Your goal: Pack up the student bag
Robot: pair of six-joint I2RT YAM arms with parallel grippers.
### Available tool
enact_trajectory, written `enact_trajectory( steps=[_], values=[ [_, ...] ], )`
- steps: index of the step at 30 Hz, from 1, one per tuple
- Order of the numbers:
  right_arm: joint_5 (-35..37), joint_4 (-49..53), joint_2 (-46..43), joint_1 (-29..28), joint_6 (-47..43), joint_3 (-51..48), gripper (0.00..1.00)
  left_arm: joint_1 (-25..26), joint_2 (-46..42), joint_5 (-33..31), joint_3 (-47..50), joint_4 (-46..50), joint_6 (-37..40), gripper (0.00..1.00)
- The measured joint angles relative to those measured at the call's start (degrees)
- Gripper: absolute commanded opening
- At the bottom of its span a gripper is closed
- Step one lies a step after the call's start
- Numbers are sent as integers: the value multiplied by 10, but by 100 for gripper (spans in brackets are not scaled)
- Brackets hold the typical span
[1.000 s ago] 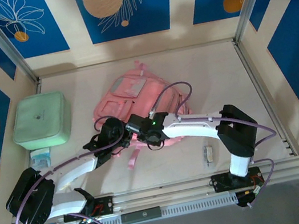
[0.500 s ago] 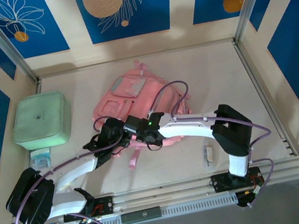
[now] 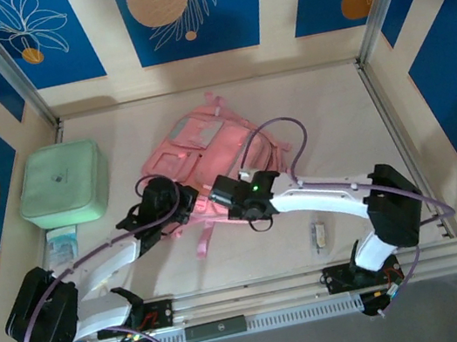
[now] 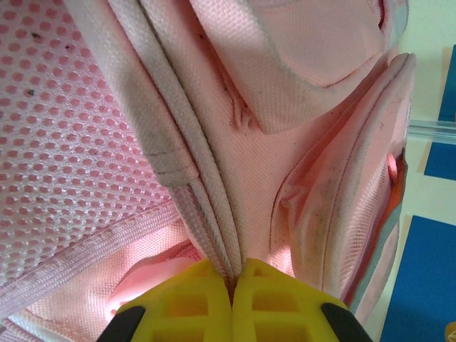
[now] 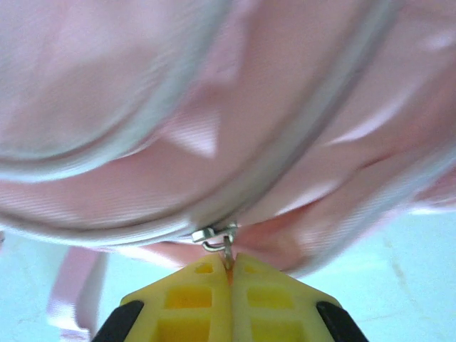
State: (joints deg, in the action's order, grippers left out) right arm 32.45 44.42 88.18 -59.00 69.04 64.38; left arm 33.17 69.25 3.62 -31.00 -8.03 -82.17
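One student bag [image 3: 206, 144], two hands: left hand [image 4: 231, 285] pinches piping [image 4: 206, 228], right hand [image 5: 229, 269] pinches zipper pull [image 5: 217, 239].

No lettering, number or brand can be read on the large soft pink fabric backpack [image 3: 207, 150] or elsewhere.

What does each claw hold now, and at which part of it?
The left claw pinches a piped seam of the student bag; the right claw pinches its metal zipper pull.
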Motion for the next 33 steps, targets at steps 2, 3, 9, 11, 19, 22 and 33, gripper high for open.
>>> enact_trajectory(
  steps=[2, 3, 9, 11, 19, 22, 33],
  values=[
    [-13, -6, -24, 25, -33, -17, 0, -24, 0, 24, 0, 5, 22, 0],
    [-21, -12, -36, 36, -53, -24, 0, -35, 0, 37, 0, 8, 35, 0],
    [-65, -56, -54, 18, -155, -29, 0, -99, 51, 102, -53, 52, 124, 0],
    [-82, -76, -49, 9, -171, -27, 0, -122, 84, 123, -76, 55, 149, 0],
    [-129, -84, 38, 26, -203, 0, 0, -161, 127, 176, -99, 31, 194, 35],
    [-135, -90, 57, 32, -212, 2, 0, -161, 81, 173, -63, 14, 185, 45],
    [-147, -99, 93, 31, -246, 15, 23, -107, -65, 116, 14, 6, 125, 51]
  ],
)
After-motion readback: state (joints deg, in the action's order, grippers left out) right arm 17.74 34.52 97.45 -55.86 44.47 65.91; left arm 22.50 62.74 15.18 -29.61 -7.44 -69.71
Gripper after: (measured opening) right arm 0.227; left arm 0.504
